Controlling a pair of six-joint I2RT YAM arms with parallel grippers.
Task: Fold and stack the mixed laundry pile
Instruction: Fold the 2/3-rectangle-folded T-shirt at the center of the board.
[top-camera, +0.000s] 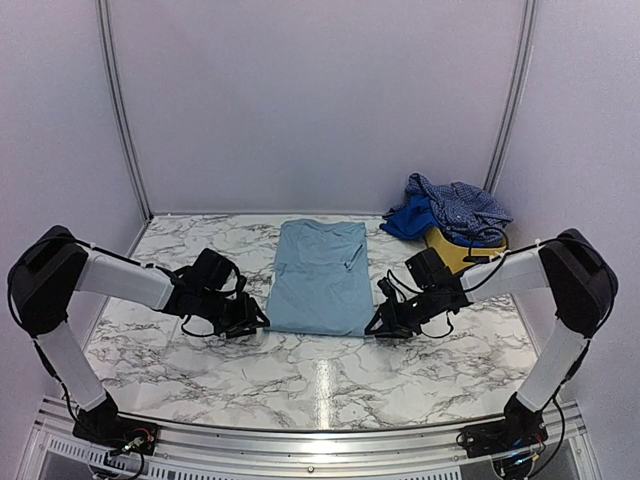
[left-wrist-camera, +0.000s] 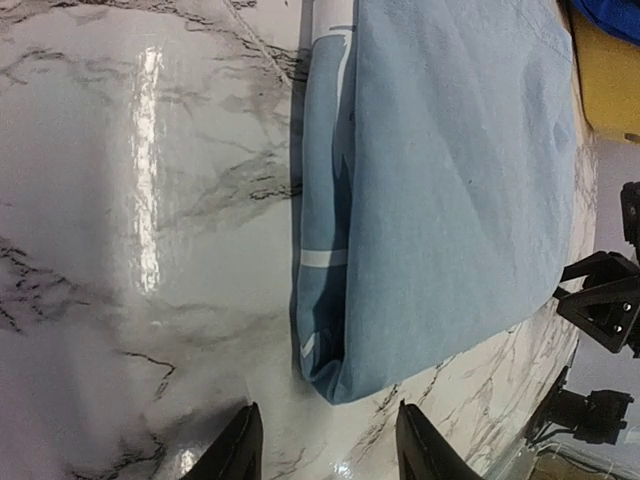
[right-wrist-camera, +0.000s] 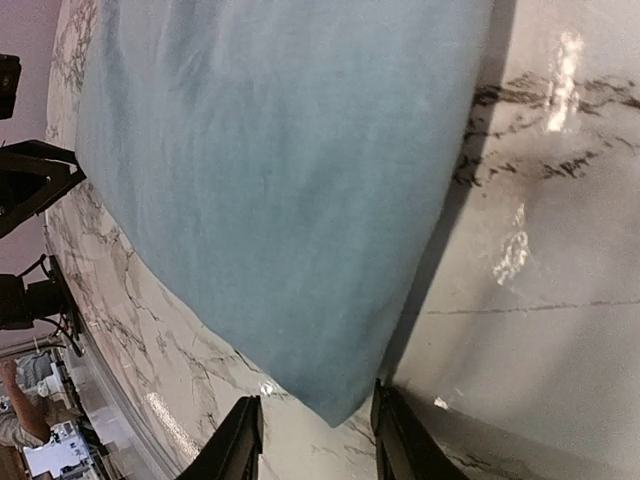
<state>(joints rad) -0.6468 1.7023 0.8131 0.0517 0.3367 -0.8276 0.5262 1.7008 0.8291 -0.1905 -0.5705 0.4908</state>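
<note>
A pale sky-blue T-shirt (top-camera: 320, 275) lies folded lengthwise on the marble table (top-camera: 300, 370). My left gripper (top-camera: 258, 320) is open and empty, low at its near left corner (left-wrist-camera: 335, 385), where white print shows in the fold. My right gripper (top-camera: 378, 325) is open and empty at its near right corner (right-wrist-camera: 335, 405); the corner lies just ahead of the fingertips. The navy-and-white check shirt (top-camera: 465, 208) and a royal-blue piece (top-camera: 405, 218) lie heaped at the back right.
A small yellow basket (top-camera: 462, 250) sits under the heap at the back right, close to my right arm. White walls enclose the table on three sides. A metal rail (top-camera: 300, 440) runs along the near edge.
</note>
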